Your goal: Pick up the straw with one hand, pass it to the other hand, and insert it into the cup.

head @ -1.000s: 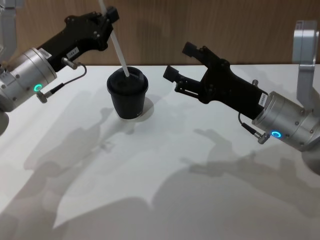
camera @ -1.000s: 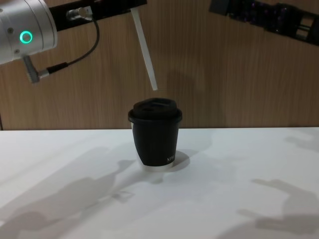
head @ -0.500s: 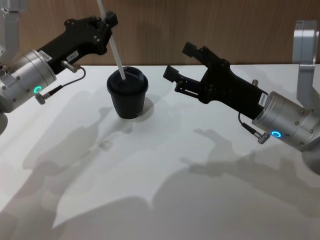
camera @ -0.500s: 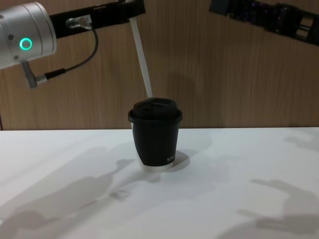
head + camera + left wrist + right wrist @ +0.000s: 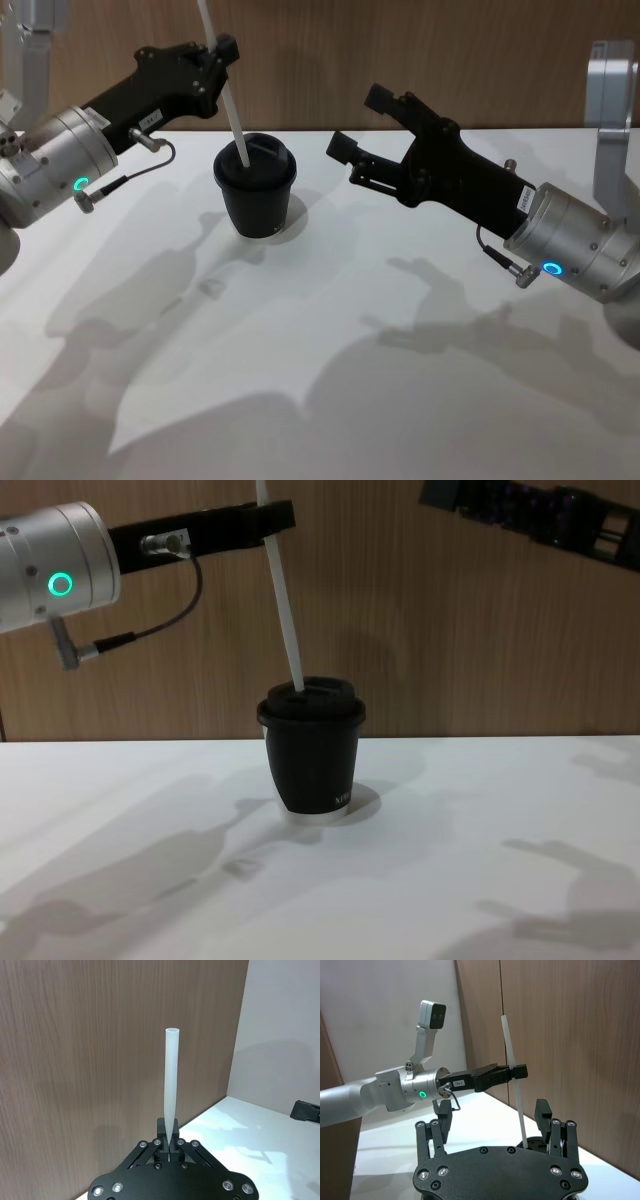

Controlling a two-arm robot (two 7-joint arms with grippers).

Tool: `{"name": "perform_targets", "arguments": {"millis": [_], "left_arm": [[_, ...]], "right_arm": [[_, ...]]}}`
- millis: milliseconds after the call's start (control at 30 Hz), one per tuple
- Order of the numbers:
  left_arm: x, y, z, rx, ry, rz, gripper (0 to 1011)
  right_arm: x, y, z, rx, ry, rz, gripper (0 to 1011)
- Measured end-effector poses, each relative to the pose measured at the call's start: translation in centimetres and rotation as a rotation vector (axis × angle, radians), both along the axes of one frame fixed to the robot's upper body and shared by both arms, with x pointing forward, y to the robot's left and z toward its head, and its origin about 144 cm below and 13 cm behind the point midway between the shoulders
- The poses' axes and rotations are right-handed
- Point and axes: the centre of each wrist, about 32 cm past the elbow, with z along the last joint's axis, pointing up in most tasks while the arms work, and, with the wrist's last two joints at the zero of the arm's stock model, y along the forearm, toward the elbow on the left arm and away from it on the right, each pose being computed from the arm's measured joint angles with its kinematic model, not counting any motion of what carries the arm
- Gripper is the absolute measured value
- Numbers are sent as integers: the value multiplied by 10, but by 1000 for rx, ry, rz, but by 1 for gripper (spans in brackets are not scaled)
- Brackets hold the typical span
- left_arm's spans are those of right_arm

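Observation:
The white straw [image 5: 228,90] is held slightly tilted in my left gripper [image 5: 222,50], which is shut on its upper part above and left of the cup. The straw's lower end rests at the domed lid of the black cup [image 5: 255,190]. In the chest view the straw [image 5: 283,600] slants down from the left gripper [image 5: 268,515] to the lid of the cup [image 5: 312,755]. The left wrist view has the straw [image 5: 171,1085] standing between the shut fingers. My right gripper [image 5: 357,120] hovers open to the right of the cup, holding nothing.
The cup stands near the back of a white table [image 5: 300,330], close to a wooden wall [image 5: 450,50]. The right wrist view looks across at the left gripper [image 5: 517,1071] with the straw [image 5: 511,1060].
My left gripper has come down with the straw. The straw's lower end went from hanging above the cup to meeting the lid. The right gripper has not moved.

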Motion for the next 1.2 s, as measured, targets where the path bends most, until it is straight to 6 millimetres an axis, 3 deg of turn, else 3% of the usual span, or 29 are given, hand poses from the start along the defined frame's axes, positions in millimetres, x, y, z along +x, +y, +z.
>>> {"name": "perform_targets", "arguments": {"millis": [1200], "left_arm": [[10, -9, -11, 45, 33, 16, 10]], "right_arm": [[0, 0, 0, 0, 0, 0, 1001]]}}
